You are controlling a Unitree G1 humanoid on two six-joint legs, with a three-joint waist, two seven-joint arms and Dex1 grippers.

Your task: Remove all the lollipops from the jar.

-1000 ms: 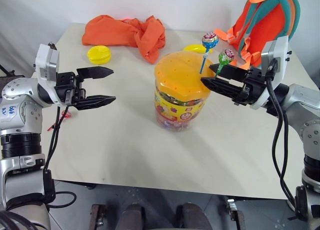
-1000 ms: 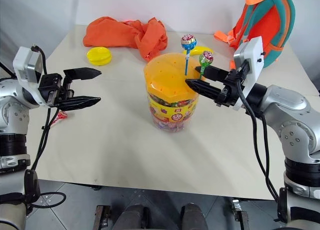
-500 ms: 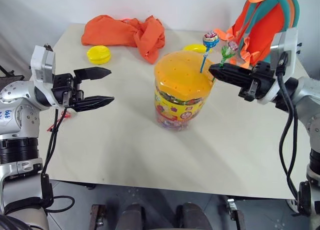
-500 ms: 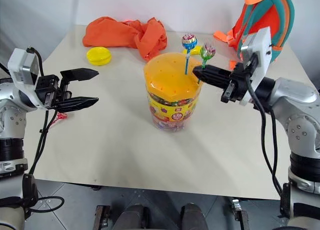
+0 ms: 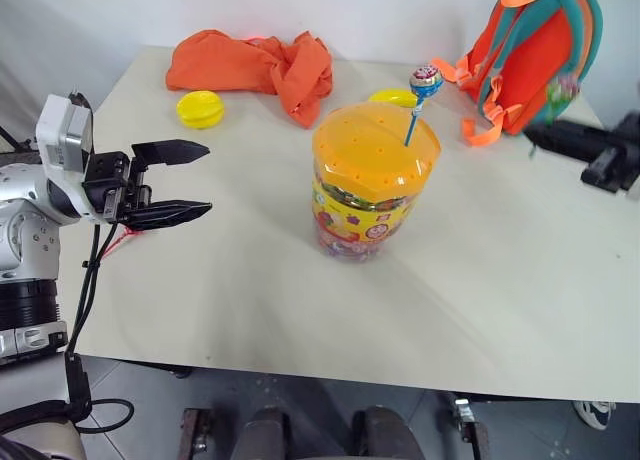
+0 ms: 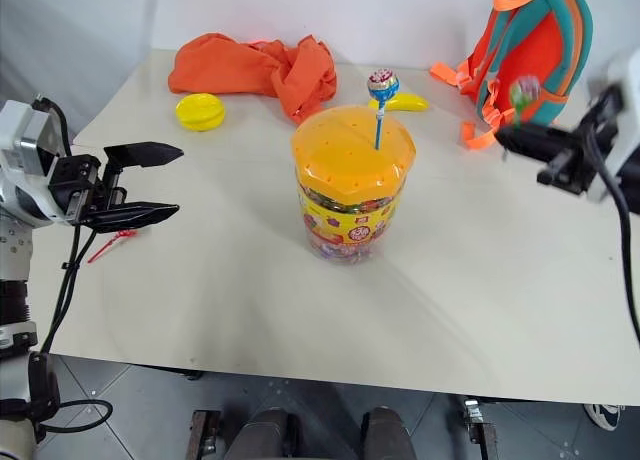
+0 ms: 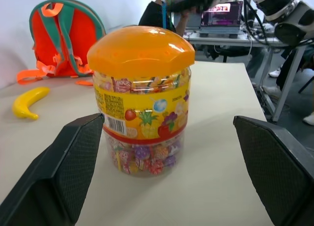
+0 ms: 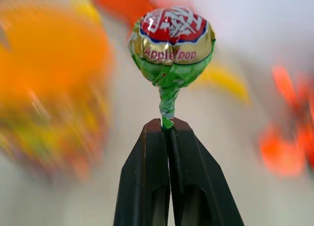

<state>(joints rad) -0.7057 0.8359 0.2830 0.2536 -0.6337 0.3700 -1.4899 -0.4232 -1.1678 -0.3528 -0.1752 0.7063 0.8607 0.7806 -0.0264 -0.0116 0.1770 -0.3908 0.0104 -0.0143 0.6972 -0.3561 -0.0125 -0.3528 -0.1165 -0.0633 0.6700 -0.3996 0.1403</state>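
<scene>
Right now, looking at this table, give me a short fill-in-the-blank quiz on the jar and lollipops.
1. The right gripper has its jaws shut on the stick of the ____ lollipop.
2. The lollipop still standing in the jar's orange lid has a ____ stick.
3. The left gripper has its jaws ____ and holds nothing.
4. The yellow fruit behind the jar is a ____.

Missing words: green; blue; open; banana

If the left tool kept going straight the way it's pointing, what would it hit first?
Most likely the jar: it sits centred between the open left tool's fingers, with bare table before it.
</scene>
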